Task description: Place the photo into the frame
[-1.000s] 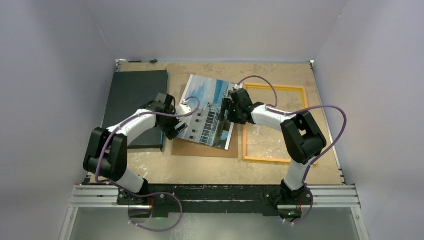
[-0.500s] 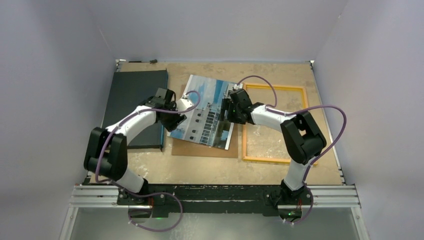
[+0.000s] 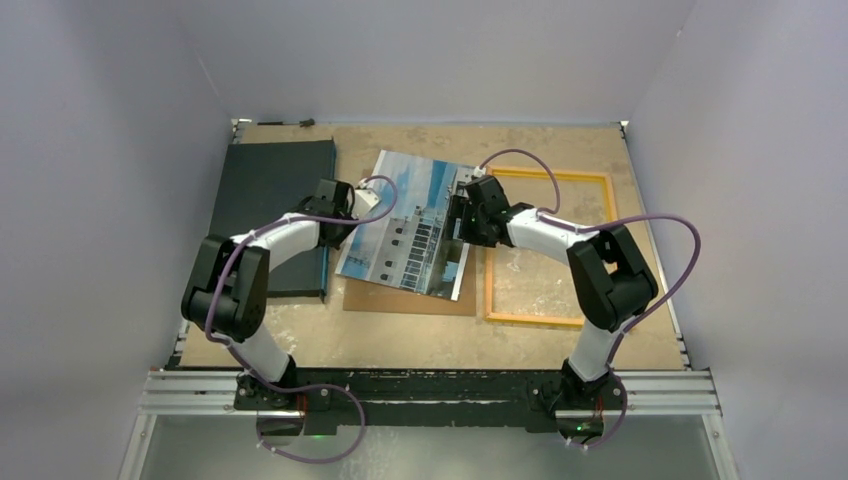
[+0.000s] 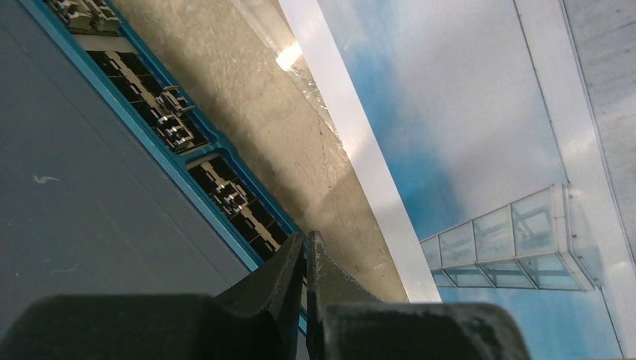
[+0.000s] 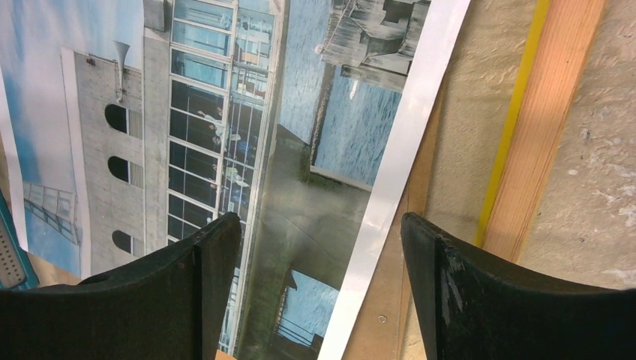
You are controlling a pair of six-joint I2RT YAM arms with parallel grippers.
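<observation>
Left pincer (image 4: 306,251) closed, apparently empty, beside the photo (image 4: 465,112). Right pincer (image 5: 321,232) spread wide above the photo's edge near the frame (image 5: 551,127).

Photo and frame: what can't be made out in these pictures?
- Top view: the right arm hides part of the frame's left rail and the photo's right edge.
- Left wrist: the left gripper, fingers shut, hides whatever is under its tips.
- Right wrist: the picture's edge cuts off all but one rail of the frame.
- Top view: the photo covers most of the brown board.
</observation>
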